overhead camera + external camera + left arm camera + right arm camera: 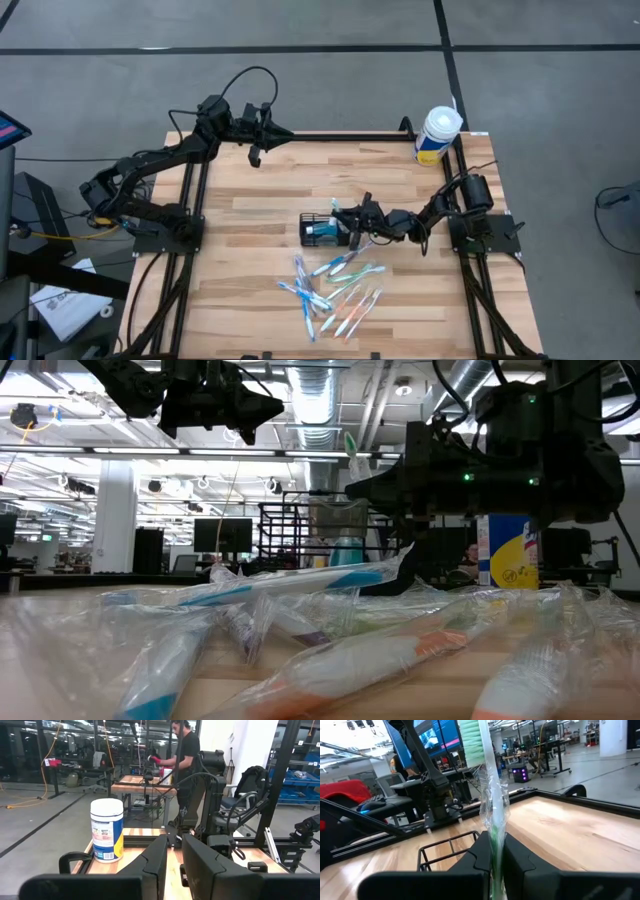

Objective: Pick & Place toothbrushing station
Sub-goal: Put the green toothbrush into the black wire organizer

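The toothbrushing station, a black wire caddy [318, 230], stands mid-table with something teal inside; its rim [445, 842] shows just beyond my right gripper [496, 865]. That gripper [352, 228] is at the caddy's right end, shut on a green toothbrush in a clear wrapper [492, 805], whose bristle head [351, 443] points up. Several wrapped toothbrushes [335, 290] lie on the wood nearer the front edge. My left gripper [174, 865] waits raised at the far left [258, 150], with a narrow gap between its fingers and nothing in it. My right gripper pinches the wrapped toothbrush's handle [495, 845] between its two fingers. The fingers come in level from the table's right side and lie across the brush. The brush stands upright with its bristle head [470, 740] on top. The fingers hide its lower end.
A white tub with a yellow-blue label [437, 135] stands at the far right corner. A black frame rail [555, 795] runs round the table edge. Bare wood lies left of the caddy. A person works at another table in the room beyond [185, 755].
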You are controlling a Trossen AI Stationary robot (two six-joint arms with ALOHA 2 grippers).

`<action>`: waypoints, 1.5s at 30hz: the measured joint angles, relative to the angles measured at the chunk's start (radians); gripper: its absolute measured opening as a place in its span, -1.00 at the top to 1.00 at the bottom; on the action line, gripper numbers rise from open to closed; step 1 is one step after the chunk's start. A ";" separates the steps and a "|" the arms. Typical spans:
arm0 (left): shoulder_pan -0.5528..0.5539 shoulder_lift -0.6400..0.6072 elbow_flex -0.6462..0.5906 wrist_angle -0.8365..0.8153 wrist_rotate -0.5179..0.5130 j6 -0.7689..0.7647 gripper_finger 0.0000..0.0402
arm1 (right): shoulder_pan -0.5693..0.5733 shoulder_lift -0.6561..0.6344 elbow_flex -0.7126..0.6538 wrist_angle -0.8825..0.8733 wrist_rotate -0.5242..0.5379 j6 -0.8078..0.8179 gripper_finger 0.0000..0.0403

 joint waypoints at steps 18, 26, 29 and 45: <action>-0.002 0.000 0.000 -0.002 0.018 0.000 0.73 | -0.005 -0.030 -0.003 -0.005 -0.020 0.092 0.12; -0.002 0.000 0.000 -0.003 0.022 -0.003 0.73 | 0.004 -0.064 -0.007 -0.006 -0.019 0.100 -0.05; -0.002 0.000 0.000 -0.004 0.024 -0.004 0.73 | 0.003 -0.095 -0.011 -0.042 -0.017 0.100 -0.07; -0.002 0.000 0.000 -0.019 0.049 -0.047 0.73 | 0.010 -0.369 -0.011 -0.242 -0.013 -0.033 -0.07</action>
